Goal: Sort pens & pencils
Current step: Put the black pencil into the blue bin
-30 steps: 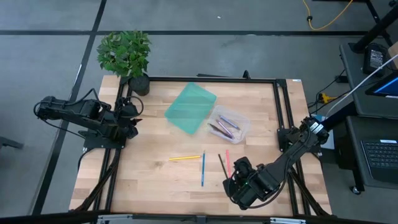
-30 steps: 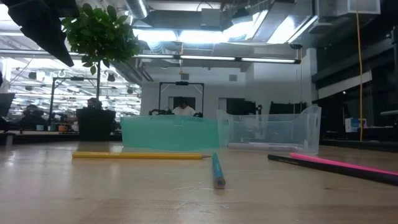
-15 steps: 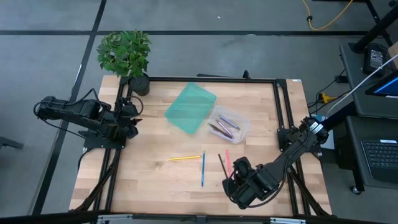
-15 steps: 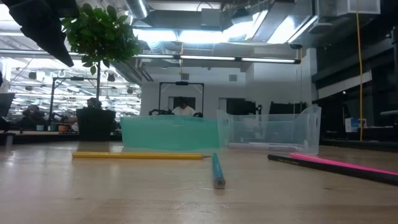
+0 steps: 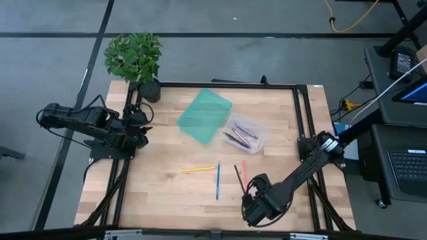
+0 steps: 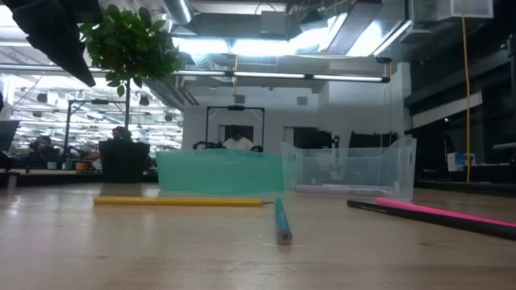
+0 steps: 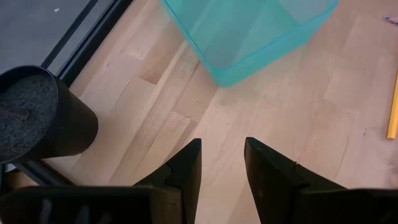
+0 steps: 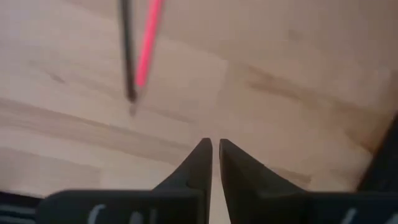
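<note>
The right gripper (image 5: 252, 200) hangs over the near right part of the table (image 5: 160, 193), fingers nearly together with nothing between them, just near of the black stick (image 5: 238, 176) and the pink stick (image 5: 243, 172). The blue stick (image 5: 217, 180) and yellow stick (image 5: 199, 169) lie left of those, while more sticks sit in the clear bin (image 5: 245, 133), beside the teal bin (image 5: 203, 115). The left gripper (image 5: 141, 128) waits at the table's left edge near the potted plant (image 5: 135, 59), fingers apart and empty.
</note>
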### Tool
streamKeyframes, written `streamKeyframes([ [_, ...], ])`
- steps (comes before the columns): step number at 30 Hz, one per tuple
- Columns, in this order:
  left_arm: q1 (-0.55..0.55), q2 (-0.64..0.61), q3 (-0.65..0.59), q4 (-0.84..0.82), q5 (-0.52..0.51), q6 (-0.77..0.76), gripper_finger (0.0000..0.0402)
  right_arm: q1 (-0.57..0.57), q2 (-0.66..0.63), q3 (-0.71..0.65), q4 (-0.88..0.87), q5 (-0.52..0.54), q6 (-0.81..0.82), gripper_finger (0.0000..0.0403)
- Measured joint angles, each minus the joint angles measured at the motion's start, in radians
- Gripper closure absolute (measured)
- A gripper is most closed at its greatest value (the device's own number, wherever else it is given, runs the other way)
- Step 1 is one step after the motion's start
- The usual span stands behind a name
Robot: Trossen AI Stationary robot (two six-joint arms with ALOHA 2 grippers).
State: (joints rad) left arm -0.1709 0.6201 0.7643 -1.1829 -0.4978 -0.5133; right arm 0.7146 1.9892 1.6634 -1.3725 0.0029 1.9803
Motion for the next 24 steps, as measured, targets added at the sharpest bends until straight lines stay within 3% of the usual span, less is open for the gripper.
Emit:
streamKeyframes([
  [3, 0.0, 0.0, 0.0, 0.0, -0.001, 0.0, 0.0286, -0.001, 0.04, 0.0, 0.025, -0.08, -0.032, 0.0361],
  [8, 0.0, 0.0, 0.0, 0.0, -0.002, -0.001, 0.0286, -0.011, 0.064, 0.0, 0.065, -0.076, -0.057, 0.033],
  [15, 0.0, 0.0, 0.0, 0.001, -0.002, -0.001, 0.0286, -0.06, 0.064, 0.0, 0.109, 0.126, -0.081, 0.0273],
  [24, 0.0, 0.0, 0.0, -0.01, -0.004, 0.0, 0.0286, -0.177, 0.097, 0.0, 0.167, 0.181, -0.212, 0.0251],
])
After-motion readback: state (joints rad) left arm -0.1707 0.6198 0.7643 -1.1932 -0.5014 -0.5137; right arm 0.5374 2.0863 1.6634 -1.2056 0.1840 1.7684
